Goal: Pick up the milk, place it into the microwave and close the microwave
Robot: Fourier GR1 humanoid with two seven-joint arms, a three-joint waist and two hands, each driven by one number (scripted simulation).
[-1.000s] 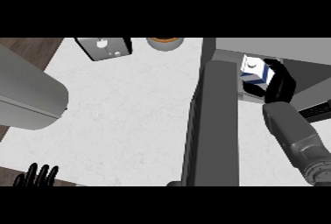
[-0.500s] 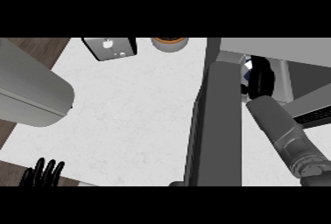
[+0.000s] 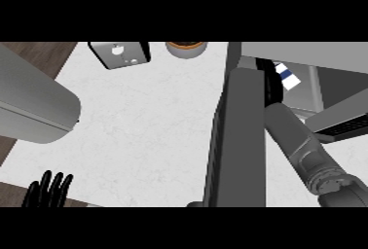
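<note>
Left hand (image 3: 49,188) sits lower left, black fingers straight up. Grey right forearm (image 3: 305,151) reaches past the dark open microwave door (image 3: 237,141); can't tell its hand's state. White-and-blue milk carton (image 3: 287,77) is upper right, inside the grey microwave (image 3: 316,53).

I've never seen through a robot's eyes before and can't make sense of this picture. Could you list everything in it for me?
Counter top: one, white and marbled, fills the middle.
Microwave door: one, dark grey, open, seen edge-on, right of centre.
Microwave: one, grey, top right.
Milk carton: one, white with a blue stripe, inside the microwave's opening, partly hidden.
Cup-like round thing: one, grey with an orange-brown top, top centre.
Flat grey thing: one, with white marks, top left; cannot tell what it is.
Large grey rounded body: one, left edge.
Left hand: black, open, fingers up, resting at lower left.
Right forearm: grey, reaching into the microwave; its hand is hidden.
</note>
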